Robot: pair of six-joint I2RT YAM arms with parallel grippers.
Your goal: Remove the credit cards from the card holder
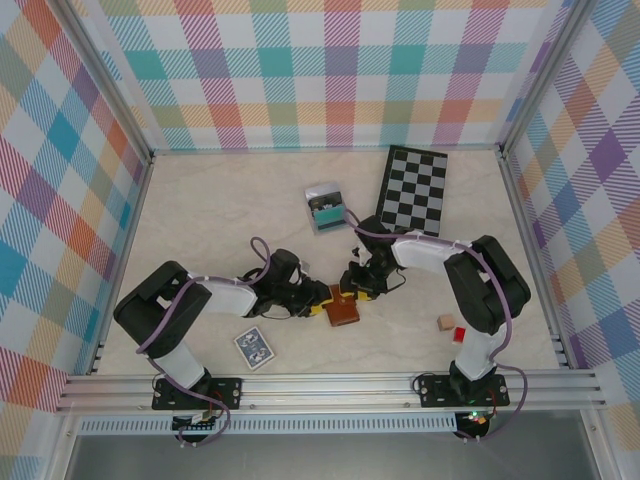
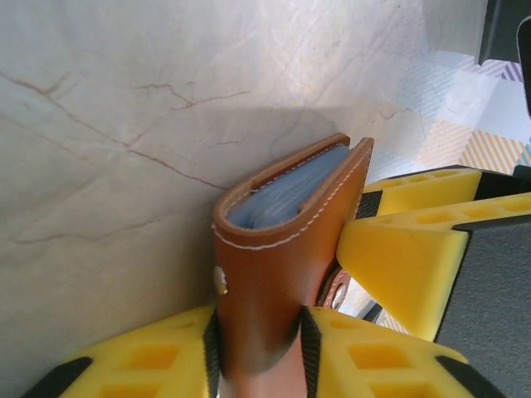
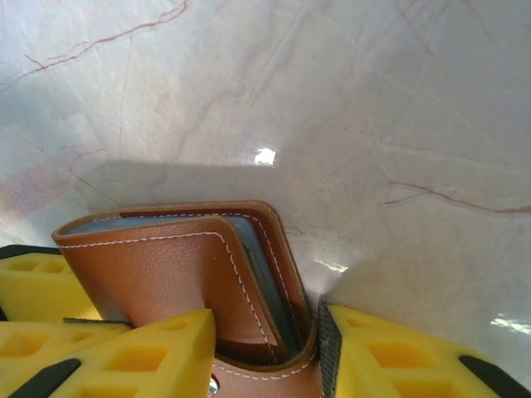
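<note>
A blue patterned card deck (image 1: 254, 347) lies flat on the pale table (image 1: 200, 220). It is on the near side of the left gripper (image 1: 318, 303), close to it but not touching.

The left gripper reaches in from the left. Its jaws are squeezed onto the brown card holder (image 1: 342, 310). In the left wrist view the card holder (image 2: 282, 249) sticks out from between the yellow fingers (image 2: 141, 361) of the left gripper (image 2: 261, 356). The black pads press on both of its flat sides. It has a broad face turned up and is folded almost closed. A thin gap at its far end shows the blue-grey pockets (image 2: 282, 195) inside. A small round snap (image 2: 220, 280) sits on the side just past the pads.

A small grey and teal box (image 1: 325, 207) sits on the far side of both grippers, well apart from them.

The right gripper (image 1: 352, 290) comes in from the right and meets the left one at the card holder. Its jaws also clamp the card holder. In the right wrist view the card holder (image 3: 191, 274) sits between the yellow fingers (image 3: 398, 356) of the right gripper (image 3: 265, 356). The brown flap bends around the blue-grey inside.

A black and white checkerboard (image 1: 415, 190) lies beyond the right gripper. A tan cube (image 1: 445, 322) and a red cube (image 1: 459, 335) sit to the right of the right jaws, close to each other.
</note>
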